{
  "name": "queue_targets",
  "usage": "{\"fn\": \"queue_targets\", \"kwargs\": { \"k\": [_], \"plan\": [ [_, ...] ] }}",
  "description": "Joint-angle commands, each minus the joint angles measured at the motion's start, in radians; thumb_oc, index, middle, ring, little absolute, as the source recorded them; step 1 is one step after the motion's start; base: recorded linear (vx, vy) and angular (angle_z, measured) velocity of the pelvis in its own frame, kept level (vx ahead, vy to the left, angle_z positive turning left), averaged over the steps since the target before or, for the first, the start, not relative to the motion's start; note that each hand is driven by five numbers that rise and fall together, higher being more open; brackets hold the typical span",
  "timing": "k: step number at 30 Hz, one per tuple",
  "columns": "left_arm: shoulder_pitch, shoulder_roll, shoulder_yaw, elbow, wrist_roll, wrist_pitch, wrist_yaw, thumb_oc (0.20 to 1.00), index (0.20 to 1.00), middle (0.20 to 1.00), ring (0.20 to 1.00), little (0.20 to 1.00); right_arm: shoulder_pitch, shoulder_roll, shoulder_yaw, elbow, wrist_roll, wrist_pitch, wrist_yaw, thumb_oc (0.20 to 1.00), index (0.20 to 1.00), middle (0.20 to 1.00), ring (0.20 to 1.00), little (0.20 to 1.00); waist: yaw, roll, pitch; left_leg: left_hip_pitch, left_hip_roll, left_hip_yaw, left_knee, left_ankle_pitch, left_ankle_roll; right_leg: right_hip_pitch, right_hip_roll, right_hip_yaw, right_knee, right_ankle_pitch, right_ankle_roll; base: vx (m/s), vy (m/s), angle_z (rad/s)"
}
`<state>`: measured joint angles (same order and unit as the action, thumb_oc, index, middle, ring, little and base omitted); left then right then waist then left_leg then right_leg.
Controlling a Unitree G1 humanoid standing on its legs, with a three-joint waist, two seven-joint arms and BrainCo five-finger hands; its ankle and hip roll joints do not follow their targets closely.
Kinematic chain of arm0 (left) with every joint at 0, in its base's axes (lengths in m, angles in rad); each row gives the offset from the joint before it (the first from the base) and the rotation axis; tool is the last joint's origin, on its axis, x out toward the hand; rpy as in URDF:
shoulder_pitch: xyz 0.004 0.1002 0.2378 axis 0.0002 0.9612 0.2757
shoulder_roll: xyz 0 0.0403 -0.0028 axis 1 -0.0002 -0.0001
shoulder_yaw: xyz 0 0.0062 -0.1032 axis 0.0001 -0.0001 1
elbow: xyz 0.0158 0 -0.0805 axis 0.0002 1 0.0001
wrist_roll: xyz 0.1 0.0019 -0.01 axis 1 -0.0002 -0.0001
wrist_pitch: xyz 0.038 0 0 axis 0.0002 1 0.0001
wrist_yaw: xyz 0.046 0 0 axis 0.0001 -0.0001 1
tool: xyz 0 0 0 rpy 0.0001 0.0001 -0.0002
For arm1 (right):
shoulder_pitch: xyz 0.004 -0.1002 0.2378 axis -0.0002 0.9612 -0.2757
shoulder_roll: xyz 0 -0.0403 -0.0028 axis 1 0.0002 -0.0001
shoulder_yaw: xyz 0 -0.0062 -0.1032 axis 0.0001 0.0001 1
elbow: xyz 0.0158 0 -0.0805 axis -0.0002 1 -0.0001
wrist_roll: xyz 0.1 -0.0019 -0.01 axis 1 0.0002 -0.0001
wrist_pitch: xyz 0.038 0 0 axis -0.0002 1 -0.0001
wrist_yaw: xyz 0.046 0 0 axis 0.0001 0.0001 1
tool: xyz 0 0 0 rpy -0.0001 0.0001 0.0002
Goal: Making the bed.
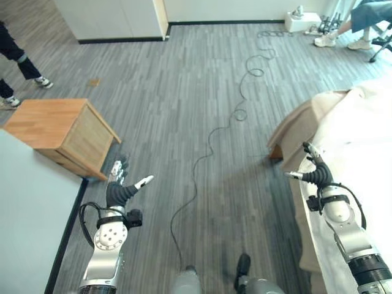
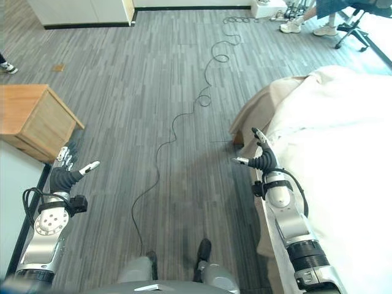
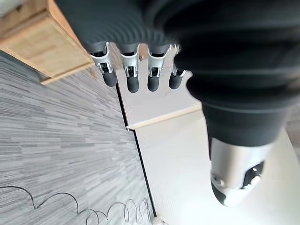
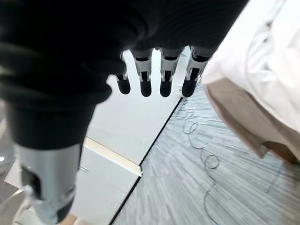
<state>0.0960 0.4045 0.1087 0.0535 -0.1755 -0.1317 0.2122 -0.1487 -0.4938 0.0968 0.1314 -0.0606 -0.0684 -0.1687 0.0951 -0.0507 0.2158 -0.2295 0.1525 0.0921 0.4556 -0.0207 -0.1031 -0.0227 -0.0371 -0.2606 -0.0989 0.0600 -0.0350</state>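
**Both hands empty, bed at your right**

Your left hand (image 1: 117, 191) hangs over the grey plank floor (image 1: 184, 110) with its fingers straight and spread and the thumb out to the side; it holds nothing. In the left wrist view the fingertips (image 3: 132, 84) line up in an even row, uncurled, with the wooden nightstand (image 1: 61, 135) beyond them. That nightstand stands just ahead of the left hand, on its outer side, close to a pale wall panel (image 1: 27, 214) at your left.

Your right hand (image 2: 263, 160) is over the left edge of the bed (image 2: 343, 159), towards its far corner, also slack, fingers straight and thumb apart, gripping nothing. You cannot tell from the eye views whether it touches the fabric; in the right wrist view the fingers (image 4: 165, 82) point past the bedding without closing on it.

The bed fills your right side. A white duvet (image 2: 349, 202) lies loosely over it, rumpled, and a beige sheet (image 2: 263, 110) hangs out from under the duvet at the far corner, drooping toward the floor.

Further off, white cabinets (image 1: 110, 18) stand against the far wall. A person's legs and shoes (image 1: 18, 67) show at the far left, and a second person's legs and shoes (image 1: 346, 33) are seated near the top right, beside a small white box (image 1: 302, 22) on the floor.
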Motion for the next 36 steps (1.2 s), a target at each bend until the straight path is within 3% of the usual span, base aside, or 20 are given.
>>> {"fn": "queue_targets", "kwargs": {
  "k": [1,5,9,10,12,14,15,16,18,20,21,23,24,26,28,29,30,31,33,36],
  "plan": [
    [0.022,0.019,0.027,-0.087,0.007,-0.063,-0.007,1.000,1.000,1.000,1.000,1.000,-0.032,-0.061,-0.030,-0.060,0.035,-0.052,-0.024,1.000,1.000,1.000,1.000,1.000,0.014,-0.001,-0.001,-0.024,-0.031,-0.015,-0.107,-0.063,0.031,0.048,-0.077,0.022,0.020,-0.141,0.109,0.28,0.169,-0.05],
    [0.019,0.025,0.020,-0.077,0.003,-0.062,-0.020,1.000,1.000,1.000,1.000,1.000,-0.014,-0.082,-0.068,-0.037,0.039,-0.057,-0.041,1.000,1.000,1.000,1.000,1.000,0.055,0.020,-0.013,-0.082,-0.118,0.002,-0.421,0.065,0.017,0.098,-0.047,0.026,0.012,-0.185,0.123,0.32,0.184,0.08],
    [0.026,0.037,0.027,-0.091,0.013,-0.063,-0.024,1.000,1.000,1.000,1.000,1.000,-0.018,-0.074,-0.083,-0.021,0.026,-0.049,-0.045,1.000,1.000,1.000,1.000,1.000,0.086,0.027,-0.031,-0.090,-0.135,-0.036,-0.515,0.108,0.014,0.143,-0.030,0.051,0.012,-0.211,0.134,0.34,0.177,-0.33],
    [0.022,0.049,0.024,-0.090,0.030,-0.057,-0.026,1.000,1.000,1.000,1.000,1.000,0.004,-0.053,-0.101,-0.017,0.005,-0.046,-0.040,1.000,1.000,1.000,1.000,1.000,0.082,0.010,-0.046,-0.066,-0.142,-0.078,-0.500,0.145,0.022,0.174,-0.046,0.058,0.038,-0.236,0.144,0.41,0.222,-0.68],
    [0.014,0.059,0.028,-0.090,0.029,-0.054,-0.031,1.000,1.000,1.000,1.000,1.000,0.012,-0.042,-0.104,-0.012,0.003,-0.041,-0.037,1.000,1.000,1.000,1.000,1.000,0.081,0.000,-0.053,-0.052,-0.142,-0.081,-0.502,0.147,0.033,0.168,-0.057,0.070,0.062,-0.237,0.148,0.33,0.186,-0.27],
    [-0.023,0.105,0.025,-0.080,0.049,-0.038,-0.035,1.000,1.000,1.000,1.000,1.000,0.044,-0.010,-0.109,0.010,-0.017,-0.034,-0.032,1.000,1.000,1.000,1.000,1.000,0.063,-0.038,-0.056,0.012,-0.148,-0.070,-0.479,0.099,0.064,0.139,-0.114,0.085,0.236,-0.213,0.195,0.37,0.209,-0.13],
    [-0.024,0.105,0.025,-0.079,0.049,-0.039,-0.035,1.000,1.000,1.000,1.000,1.000,0.044,-0.009,-0.110,0.010,-0.018,-0.034,-0.032,1.000,1.000,1.000,1.000,1.000,0.065,-0.036,-0.057,0.008,-0.146,-0.069,-0.478,0.102,0.065,0.134,-0.113,0.087,0.237,-0.211,0.195,0.32,0.228,-0.04],
    [-0.036,0.125,0.018,-0.078,0.049,-0.033,-0.035,1.000,1.000,1.000,1.000,1.000,0.045,-0.006,-0.108,0.010,-0.023,-0.030,-0.032,1.000,1.000,1.000,1.000,1.000,0.047,-0.036,-0.046,0.022,-0.149,-0.070,-0.462,0.086,0.082,0.083,-0.131,0.111,0.356,-0.132,0.213,0.21,0.210,0.12],
    [-0.055,0.152,0.013,-0.085,0.043,-0.033,-0.031,1.000,1.000,1.000,1.000,1.000,0.032,-0.005,-0.101,-0.017,-0.028,-0.034,-0.032,1.000,1.000,1.000,1.000,1.000,0.012,-0.008,-0.023,0.058,-0.114,-0.094,-0.467,0.065,0.099,-0.065,-0.114,0.140,0.545,-0.086,0.179,0.29,0.206,-0.11],
    [-0.060,0.155,0.010,-0.089,0.042,-0.036,-0.031,1.000,1.000,1.000,1.000,1.000,0.027,-0.007,-0.099,-0.032,-0.025,-0.037,-0.031,1.000,1.000,1.000,1.000,1.000,0.006,-0.006,-0.020,0.068,-0.107,-0.095,-0.478,0.061,0.098,-0.097,-0.105,0.126,0.534,-0.108,0.166,0.22,0.043,-0.15],
    [-0.061,0.159,0.010,-0.096,0.036,-0.040,-0.037,1.000,1.000,1.000,1.000,1.000,0.016,-0.015,-0.098,-0.066,-0.005,-0.048,-0.022,1.000,1.000,1.000,1.000,1.000,-0.007,-0.010,-0.010,0.097,-0.101,-0.084,-0.490,0.045,0.090,-0.137,-0.073,0.077,0.435,-0.160,0.150,0.28,-0.013,0.11],
    [-0.063,0.163,0.011,-0.096,0.035,-0.041,-0.036,1.000,1.000,1.000,1.000,1.000,0.007,-0.017,-0.094,-0.090,0.025,-0.058,-0.015,1.000,1.000,1.000,1.000,1.000,-0.015,-0.012,-0.005,0.127,-0.095,-0.072,-0.506,0.031,0.082,-0.144,-0.046,0.042,0.347,-0.149,0.152,0.31,-0.037,-0.10],
    [-0.053,0.174,0.032,-0.099,0.036,-0.042,-0.040,1.000,1.000,1.000,1.000,1.000,-0.013,-0.036,-0.085,-0.158,0.033,-0.072,0.008,1.000,1.000,1.000,1.000,1.000,-0.014,-0.037,-0.003,0.180,-0.088,-0.036,-0.514,-0.013,0.064,-0.161,-0.022,-0.067,0.205,-0.110,0.184,0.42,-0.094,-0.26],
    [-0.019,0.183,0.067,-0.111,0.055,-0.040,-0.049,1.000,1.000,1.000,1.000,1.000,-0.026,-0.049,-0.073,-0.214,0.055,-0.085,0.038,1.000,1.000,1.000,1.000,1.000,0.010,-0.074,-0.011,0.200,-0.070,0.035,-0.435,-0.086,0.053,-0.111,-0.052,-0.198,0.135,-0.089,0.190,0.36,-0.121,-0.61],
    [0.015,0.164,0.084,-0.139,0.063,-0.041,-0.059,1.000,1.000,1.000,1.000,1.000,-0.021,-0.046,-0.087,-0.254,0.098,-0.103,0.052,1.000,1.000,1.000,1.000,1.000,0.010,-0.108,-0.025,0.212,-0.036,0.068,-0.339,-0.138,0.035,-0.072,-0.025,-0.144,0.107,-0.104,0.164,0.33,-0.173,-0.63],
    [0.029,0.158,0.097,-0.148,0.054,-0.050,-0.062,1.000,1.000,1.000,1.000,1.000,-0.026,-0.051,-0.093,-0.275,0.132,-0.121,0.058,1.000,1.000,1.000,1.000,1.000,0.023,-0.110,-0.031,0.192,0.009,0.088,-0.205,-0.146,0.018,-0.039,-0.013,-0.127,0.103,-0.121,0.158,0.25,-0.139,-0.18],
    [0.031,0.157,0.098,-0.151,0.053,-0.051,-0.063,1.000,1.000,1.000,1.000,1.000,-0.024,-0.053,-0.094,-0.277,0.135,-0.122,0.060,1.000,1.000,1.000,1.000,1.000,0.027,-0.113,-0.024,0.171,0.012,0.102,-0.175,-0.139,0.019,-0.047,-0.016,-0.138,0.103,-0.106,0.147,0.28,-0.158,-0.28],
    [0.047,0.145,0.097,-0.169,0.038,-0.049,-0.073,1.000,1.000,1.000,1.000,1.000,-0.021,-0.070,-0.108,-0.290,0.155,-0.126,0.050,1.000,1.000,1.000,1.000,1.000,0.043,-0.107,0.004,0.040,0.077,0.040,0.109,-0.084,0.016,0.001,0.028,-0.084,0.080,-0.134,0.107,0.08,-0.110,-0.64],
    [0.057,0.129,0.096,-0.179,0.036,-0.047,-0.070,1.000,1.000,1.000,1.000,1.000,-0.040,-0.108,-0.125,-0.273,0.147,-0.120,0.029,1.000,1.000,1.000,1.000,1.000,0.051,-0.094,0.026,-0.073,0.056,-0.025,0.248,-0.104,0.054,0.025,0.046,-0.035,0.053,-0.138,0.089,0.09,0.031,-0.73],
    [0.081,0.102,0.109,-0.206,0.031,-0.054,-0.071,1.000,1.000,1.000,1.000,1.000,-0.020,-0.148,-0.176,-0.263,0.145,-0.117,0.017,1.000,1.000,1.000,1.000,1.000,0.048,-0.078,0.040,-0.124,-0.025,-0.112,0.124,-0.113,0.069,0.024,0.034,0.048,0.043,-0.125,0.096,0.08,0.250,-1.05]
  ]
}}
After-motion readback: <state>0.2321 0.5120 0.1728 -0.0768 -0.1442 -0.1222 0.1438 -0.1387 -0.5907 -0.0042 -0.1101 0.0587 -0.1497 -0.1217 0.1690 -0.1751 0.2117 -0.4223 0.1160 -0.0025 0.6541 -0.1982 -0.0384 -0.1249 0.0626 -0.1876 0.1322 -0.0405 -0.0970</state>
